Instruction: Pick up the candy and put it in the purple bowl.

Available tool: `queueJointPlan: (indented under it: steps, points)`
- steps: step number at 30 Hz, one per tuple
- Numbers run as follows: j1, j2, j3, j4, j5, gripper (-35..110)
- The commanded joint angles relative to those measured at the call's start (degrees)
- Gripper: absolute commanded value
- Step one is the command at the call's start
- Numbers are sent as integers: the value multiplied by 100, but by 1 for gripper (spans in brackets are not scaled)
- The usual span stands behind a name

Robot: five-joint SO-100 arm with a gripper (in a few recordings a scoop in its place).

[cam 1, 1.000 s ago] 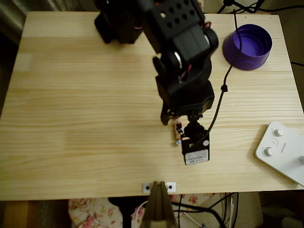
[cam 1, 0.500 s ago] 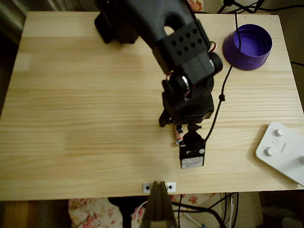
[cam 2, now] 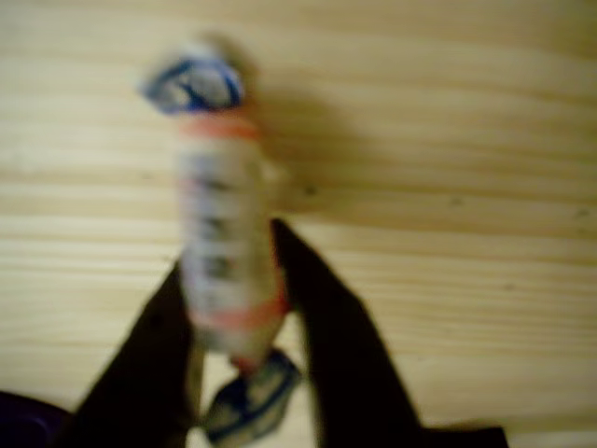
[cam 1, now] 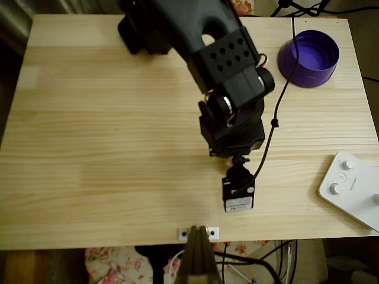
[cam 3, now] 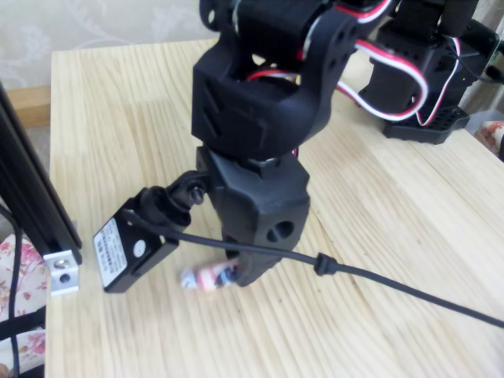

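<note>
Gripper: the black two-finger gripper [cam 2: 238, 308] has its dark fingers [cam 2: 336, 345] pressed against both long sides of the sweet, pinching it near its lower half in the wrist view.
Candy: the small oblong candy in a pinkish-white wrapper with dark markings and twisted bluish ends [cam 2: 224, 252] lies lengthwise between the fingers, one twist sticking out past the tips and the other back between them; it is blurred there. In the fixed view it shows at the gripper's tip [cam 3: 209, 277], low over the wood, and I cannot tell whether it touches.
Arm: the black arm [cam 1: 228, 89] reaches from the far edge toward the near edge, right of the middle.
Bowl: the round, deep purple plastic bowl [cam 1: 308, 74] sits in the far right corner, well apart from the gripper.
Table: pale wooden tabletop [cam 1: 100, 130].
White device: a flat white box with knobs [cam 1: 350, 188] lies at the near right edge.
</note>
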Motion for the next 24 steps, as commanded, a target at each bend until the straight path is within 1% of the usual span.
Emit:
queueJointPlan:
  steps: [1,6,11,15,18,20,24]
  points:
    - [26,492,35,-26,229,-1]
    - [123,1195,606,-281,299,-1]
    - [202,1582,800,-237,387,-1]
    - [193,1846,729,281,176,-1]
    - [272,2294,853,475,158,-1]
    - [281,2391,835,510,-79,3]
    - [176,2276,589,343,-879,9]
